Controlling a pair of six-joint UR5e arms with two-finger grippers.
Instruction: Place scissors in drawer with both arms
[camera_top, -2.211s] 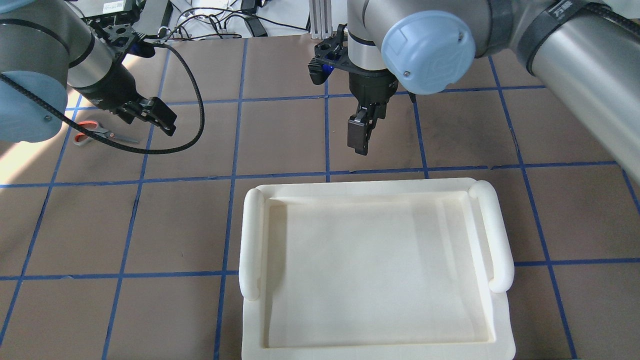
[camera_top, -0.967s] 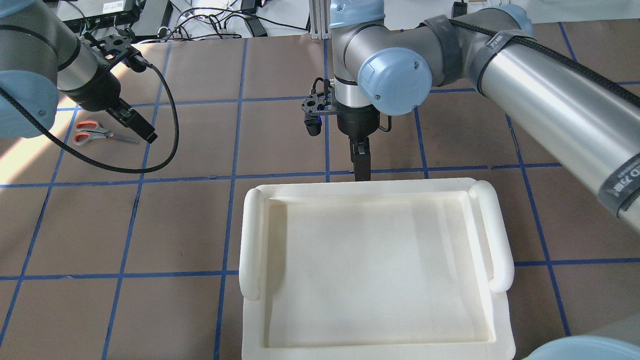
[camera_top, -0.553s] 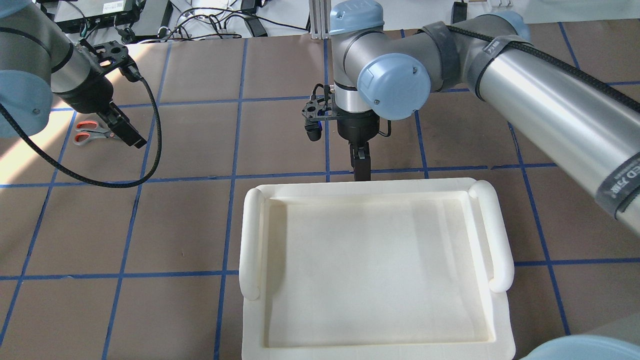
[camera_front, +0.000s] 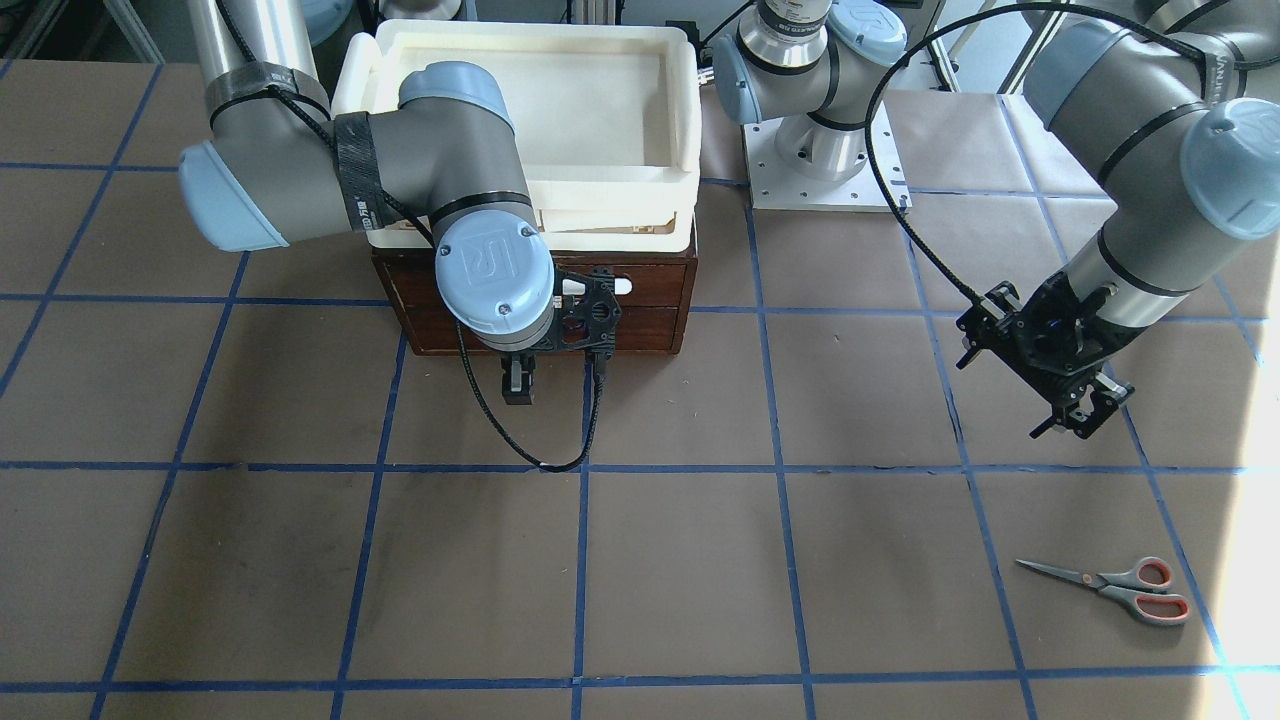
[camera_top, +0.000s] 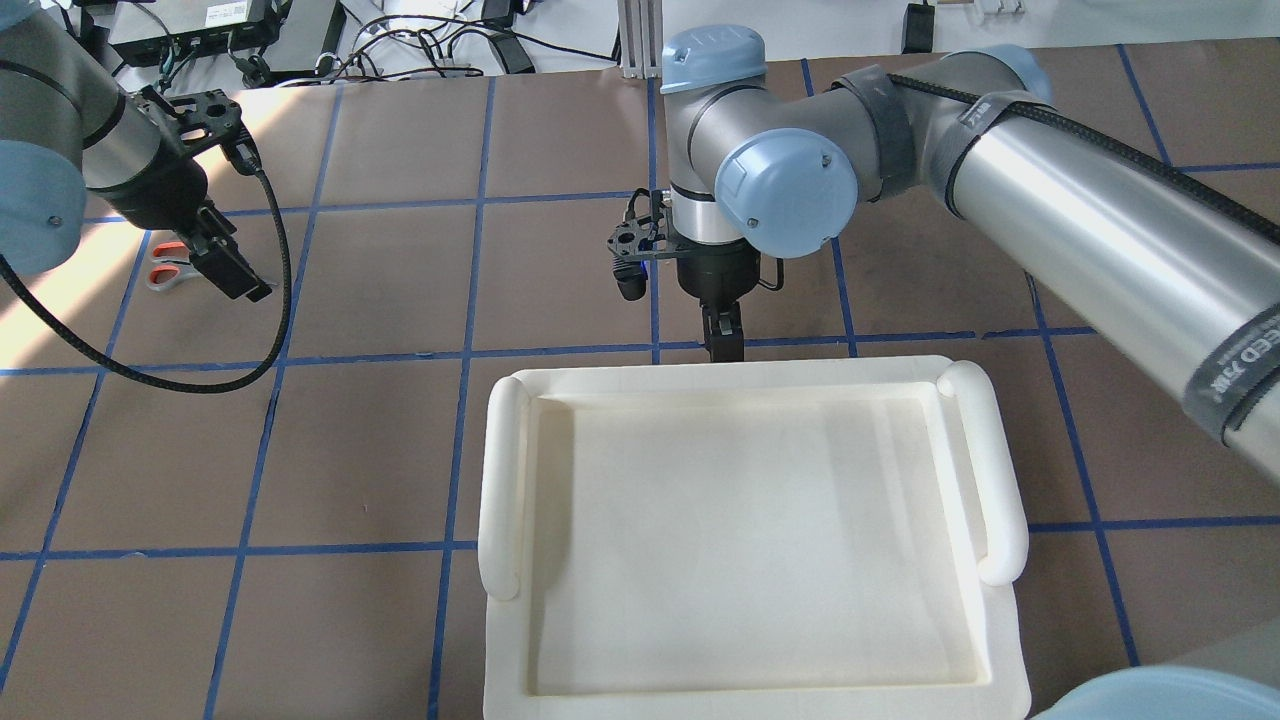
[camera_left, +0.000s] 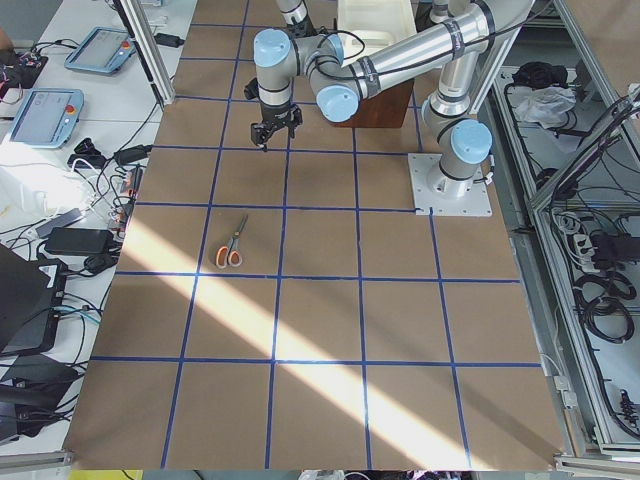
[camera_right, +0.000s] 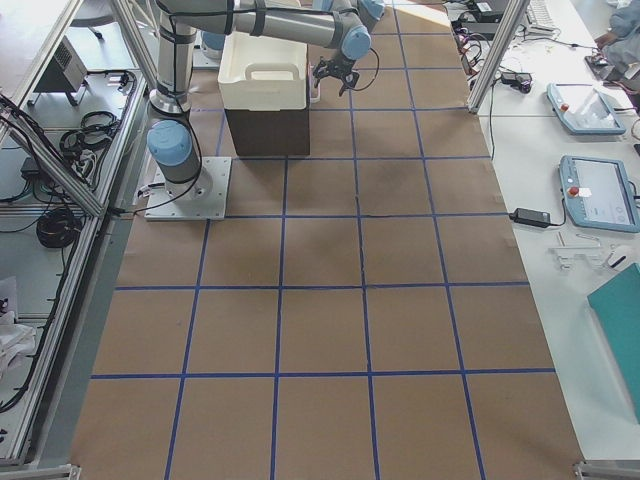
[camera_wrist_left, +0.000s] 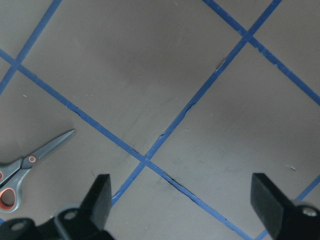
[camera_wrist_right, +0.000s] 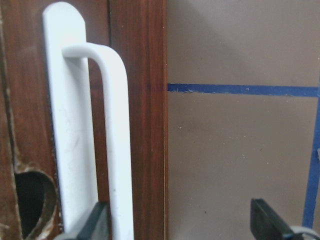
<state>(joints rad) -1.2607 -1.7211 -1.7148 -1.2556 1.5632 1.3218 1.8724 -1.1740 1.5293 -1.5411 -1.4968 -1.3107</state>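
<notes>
The scissors (camera_front: 1120, 582) lie flat on the brown table at my far left. In the overhead view only their orange-lined handles (camera_top: 165, 268) show, and in the left wrist view they sit low at the left (camera_wrist_left: 25, 167). My left gripper (camera_front: 1085, 415) hangs open and empty above the table, short of them (camera_wrist_left: 182, 205). The drawer (camera_front: 640, 290) is shut in a dark-brown chest, with its white bar handle (camera_wrist_right: 115, 140) close up. My right gripper (camera_front: 517, 385) is open in front of it, one finger (camera_wrist_right: 95, 222) beside the handle.
A white plastic tray (camera_top: 505, 480) sits on top of the chest and hides the chest from above. Blue tape lines grid the table. A black cable (camera_front: 540, 455) loops from the right wrist. The robot's base plate (camera_front: 820, 170) stands beside the chest.
My left gripper has moved left and now covers the scissors' blades in the overhead view. My right arm has swung in and lowered its gripper to the chest's front.
</notes>
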